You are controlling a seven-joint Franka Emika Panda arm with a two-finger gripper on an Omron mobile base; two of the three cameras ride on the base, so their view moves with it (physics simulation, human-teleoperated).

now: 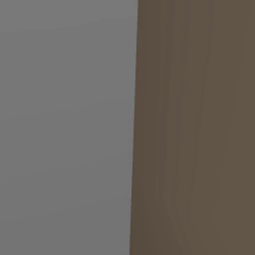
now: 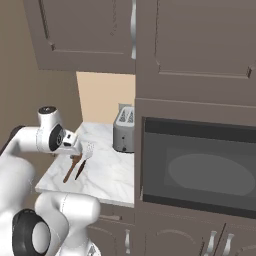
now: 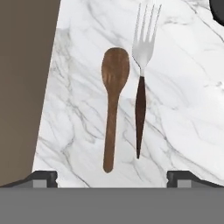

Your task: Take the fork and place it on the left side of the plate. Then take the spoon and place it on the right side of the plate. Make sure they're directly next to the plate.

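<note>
fork: slim fork with silvery tines and dark brown handle [image 3: 141,83], flat on the white marble counter [image 3: 183,113], tines pointing away from the hand
spoon: brown wooden spoon [image 3: 113,100], just beside the fork, parallel, apart
gripper: two-finger gripper [image 3: 112,177], jaws wide apart, empty, hovering above both handles
arm: reaching over the counter's near-left part, hand pointing down
risk: the two lie close; judged, jaws this wide could straddle or nudge the spoon too
plate: can't locate it
nearby: silver toaster [image 2: 124,129] further back
</note>
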